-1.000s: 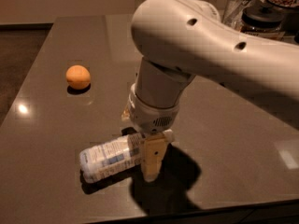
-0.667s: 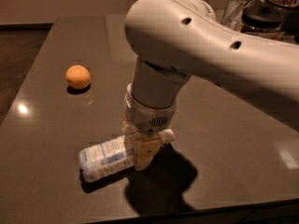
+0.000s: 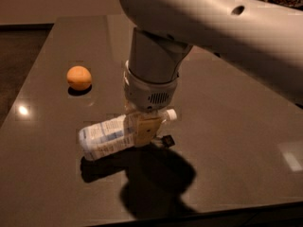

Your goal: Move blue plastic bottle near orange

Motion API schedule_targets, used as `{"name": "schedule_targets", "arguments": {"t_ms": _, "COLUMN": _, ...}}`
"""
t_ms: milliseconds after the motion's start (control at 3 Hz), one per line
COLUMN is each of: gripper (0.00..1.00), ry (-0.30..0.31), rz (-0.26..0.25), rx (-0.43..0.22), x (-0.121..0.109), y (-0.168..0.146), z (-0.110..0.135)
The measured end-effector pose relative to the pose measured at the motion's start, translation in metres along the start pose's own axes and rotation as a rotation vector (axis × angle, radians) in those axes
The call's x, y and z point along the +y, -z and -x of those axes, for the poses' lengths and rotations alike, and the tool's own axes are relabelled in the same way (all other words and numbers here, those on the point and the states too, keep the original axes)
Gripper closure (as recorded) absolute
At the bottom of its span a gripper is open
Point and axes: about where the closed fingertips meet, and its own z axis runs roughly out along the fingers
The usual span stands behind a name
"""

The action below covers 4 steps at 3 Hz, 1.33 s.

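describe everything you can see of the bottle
The bottle looks like clear plastic, with a white cap and a white-and-pale-blue label wrapped round its body. It is held on its side just above the dark glossy table, cap to the right and slightly farther back, base to the left. The gripper is down over its neck end, hiding part of it. The orange sits apart from it, farther back on the left.
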Motion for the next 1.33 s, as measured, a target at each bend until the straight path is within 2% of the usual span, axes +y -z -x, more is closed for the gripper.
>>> {"name": "schedule_targets", "arguments": {"t_ms": 333, "gripper": 1.0, "ry": -0.007, "rz": -0.015, "rx": -0.002, "x": -0.034, "y": 0.005, "z": -0.001}}
{"name": "schedule_targets", "arguments": {"t_ms": 1000, "gripper": 1.0, "ry": -0.043, "rz": -0.04, "rx": -0.059, "x": -0.104, "y": -0.006, "z": -0.004}}
{"name": "schedule_targets", "arguments": {"t_ms": 1333, "gripper": 1.0, "ry": -0.055, "rz": -0.044, "rx": -0.069, "x": -0.127, "y": -0.015, "z": 0.004}}
